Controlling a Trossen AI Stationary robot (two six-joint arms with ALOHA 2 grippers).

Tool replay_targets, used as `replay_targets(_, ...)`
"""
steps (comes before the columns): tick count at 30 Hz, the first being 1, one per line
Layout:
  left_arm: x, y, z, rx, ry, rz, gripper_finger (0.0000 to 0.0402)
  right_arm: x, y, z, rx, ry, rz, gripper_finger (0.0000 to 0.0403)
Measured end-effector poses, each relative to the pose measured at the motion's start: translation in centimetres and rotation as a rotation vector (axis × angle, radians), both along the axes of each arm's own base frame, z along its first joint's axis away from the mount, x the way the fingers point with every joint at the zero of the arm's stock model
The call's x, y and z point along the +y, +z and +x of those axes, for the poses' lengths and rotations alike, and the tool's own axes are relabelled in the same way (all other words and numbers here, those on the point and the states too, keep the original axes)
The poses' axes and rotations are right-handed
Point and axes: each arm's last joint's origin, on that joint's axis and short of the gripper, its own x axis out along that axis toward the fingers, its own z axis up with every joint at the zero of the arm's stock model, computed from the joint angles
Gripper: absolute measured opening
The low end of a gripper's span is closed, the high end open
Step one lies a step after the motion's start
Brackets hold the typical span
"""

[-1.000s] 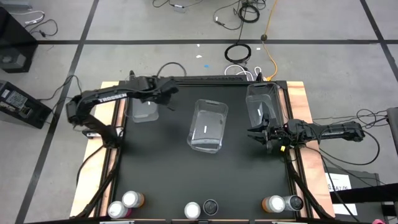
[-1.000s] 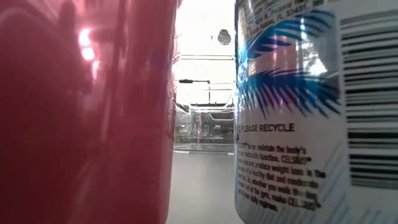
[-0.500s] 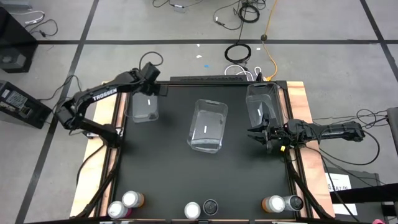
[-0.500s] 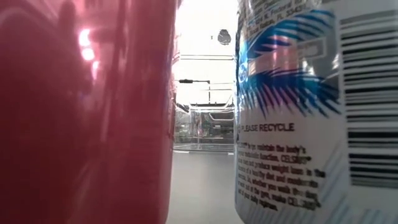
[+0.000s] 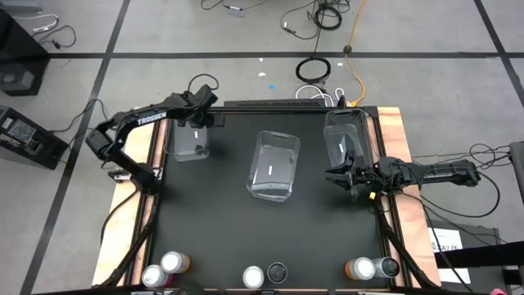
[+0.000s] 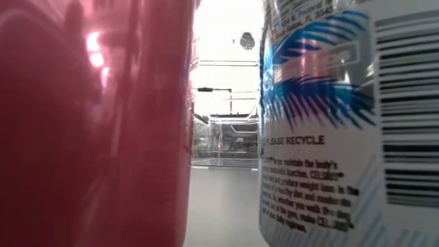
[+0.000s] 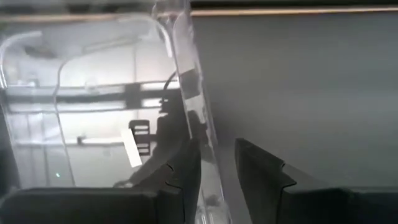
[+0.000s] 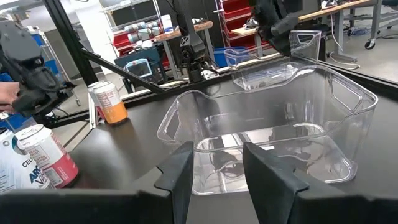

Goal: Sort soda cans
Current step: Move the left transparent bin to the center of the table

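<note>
Six soda cans (image 5: 173, 263) stand along the counter's (image 5: 213, 221) front edge, in pairs: front-left corner, mid, front-right corner. None held. Left gripper (image 7: 217, 163) at back-left bin (image 5: 190, 141), jaws narrow, straddling its clear wall. Right gripper (image 5: 334, 174) near right edge by back-right bin (image 5: 344, 135), jaws narrow, nothing between them. Third bin (image 5: 273, 165) mid-counter.

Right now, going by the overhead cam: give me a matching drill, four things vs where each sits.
Things:
1. left pincer
2. right pincer
3. middle bin
4. soda cans

Places:
a. table's near edge
b. astride the left bin's wall
c. table centre
d. beside the right bin

Pairs: 1-b, 2-d, 3-c, 4-a
</note>
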Motion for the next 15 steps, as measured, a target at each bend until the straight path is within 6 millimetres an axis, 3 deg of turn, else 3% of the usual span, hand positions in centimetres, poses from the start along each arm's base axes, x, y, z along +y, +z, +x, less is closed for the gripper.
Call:
replay_targets(4, -0.1, -1.0, 0.3, 0.013, 0.052, -0.061, 0.0094, 0.0, 0.0, 0.0, 0.000, 0.000, 0.000, 0.0130)
replay_targets(9, -1.7, -1.1, 1.4, 0.033, 0.103, -0.063, 0.0015, 0.0, 0.0, 0.0, 0.000, 0.000, 0.000, 0.0130)
replay_targets(15, -5.2, -1.0, 4.0, -0.014, 0.132, -0.078, 0.0008, 0.0, 0.0, 0.0, 0.000, 0.000, 0.000, 0.0130)
